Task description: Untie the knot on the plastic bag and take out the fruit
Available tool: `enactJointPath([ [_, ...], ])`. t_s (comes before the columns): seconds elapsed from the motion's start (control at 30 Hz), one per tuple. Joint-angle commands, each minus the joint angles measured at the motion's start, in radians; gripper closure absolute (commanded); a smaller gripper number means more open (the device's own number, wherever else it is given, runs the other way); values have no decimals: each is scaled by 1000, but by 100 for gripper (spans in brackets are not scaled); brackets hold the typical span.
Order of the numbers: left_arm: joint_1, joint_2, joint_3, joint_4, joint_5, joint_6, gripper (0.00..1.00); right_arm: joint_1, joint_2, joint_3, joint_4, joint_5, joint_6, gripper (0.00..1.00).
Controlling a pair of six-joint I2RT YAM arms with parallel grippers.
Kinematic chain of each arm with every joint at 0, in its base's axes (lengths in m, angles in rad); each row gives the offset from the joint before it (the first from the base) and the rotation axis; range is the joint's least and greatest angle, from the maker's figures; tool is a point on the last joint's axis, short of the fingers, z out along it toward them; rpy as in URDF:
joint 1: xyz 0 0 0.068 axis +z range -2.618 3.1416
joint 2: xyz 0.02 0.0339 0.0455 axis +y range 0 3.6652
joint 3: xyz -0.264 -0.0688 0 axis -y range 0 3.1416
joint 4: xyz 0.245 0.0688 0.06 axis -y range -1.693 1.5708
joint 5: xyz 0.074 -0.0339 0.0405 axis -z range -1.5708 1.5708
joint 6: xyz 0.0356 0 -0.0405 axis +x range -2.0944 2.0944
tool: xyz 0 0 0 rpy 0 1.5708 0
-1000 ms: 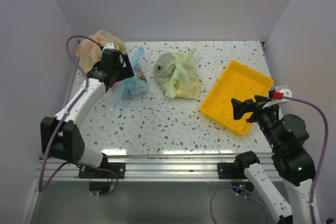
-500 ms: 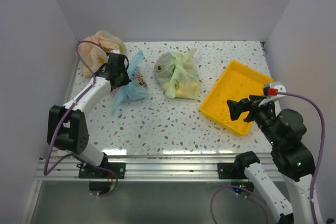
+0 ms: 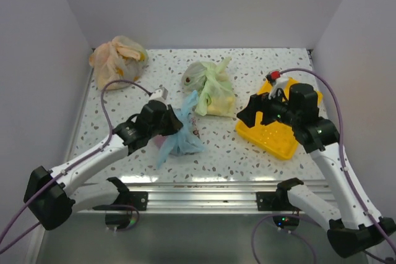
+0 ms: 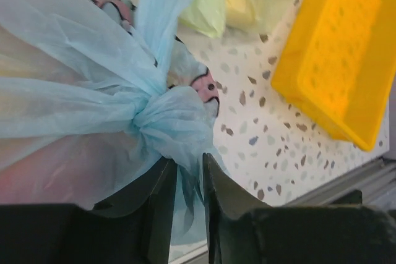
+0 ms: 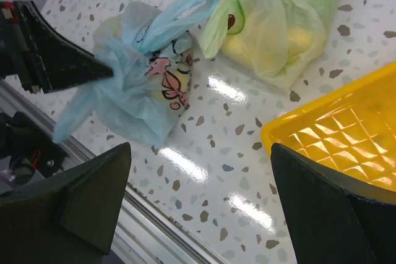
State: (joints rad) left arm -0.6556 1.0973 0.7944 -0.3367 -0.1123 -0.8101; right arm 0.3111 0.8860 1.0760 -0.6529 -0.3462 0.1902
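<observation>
The light blue plastic bag (image 3: 184, 135) lies on the speckled table near the front centre, with its pink-and-white print (image 5: 168, 77) facing up. Its knot (image 4: 162, 119) sits just above my left gripper (image 4: 189, 177). That gripper (image 3: 172, 125) is shut on the thin blue tail of plastic hanging below the knot. The fruit shows only as dim pale yellow and pinkish shapes through the bag's skin. My right gripper (image 5: 201, 149) hangs open above the table between the blue bag and the tray, holding nothing.
A pale green tied bag (image 3: 210, 88) lies just behind the blue one, almost touching it. An orange bag (image 3: 117, 57) sits in the back left corner. A yellow tray (image 3: 273, 138) stands at the right under the right arm. The table's metal front rail (image 5: 154, 227) is close.
The left gripper closed on the blue bag at the back left and dragged it toward the front centre. The right arm swung left over the tray, staying open.
</observation>
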Motion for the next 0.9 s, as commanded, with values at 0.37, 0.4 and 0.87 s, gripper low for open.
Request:
enactJointPath([
  [0.37,-231,-17,195,-157,-338,-17,0,339,142,-172,286,52,184,1],
  [0.4,-230,-11,209,-212,-352,1,0,364,175,-165,312,67,186,2],
  [0.87,7,1,109,-177,-176,101,2,617,545,5,446,256,149,15],
])
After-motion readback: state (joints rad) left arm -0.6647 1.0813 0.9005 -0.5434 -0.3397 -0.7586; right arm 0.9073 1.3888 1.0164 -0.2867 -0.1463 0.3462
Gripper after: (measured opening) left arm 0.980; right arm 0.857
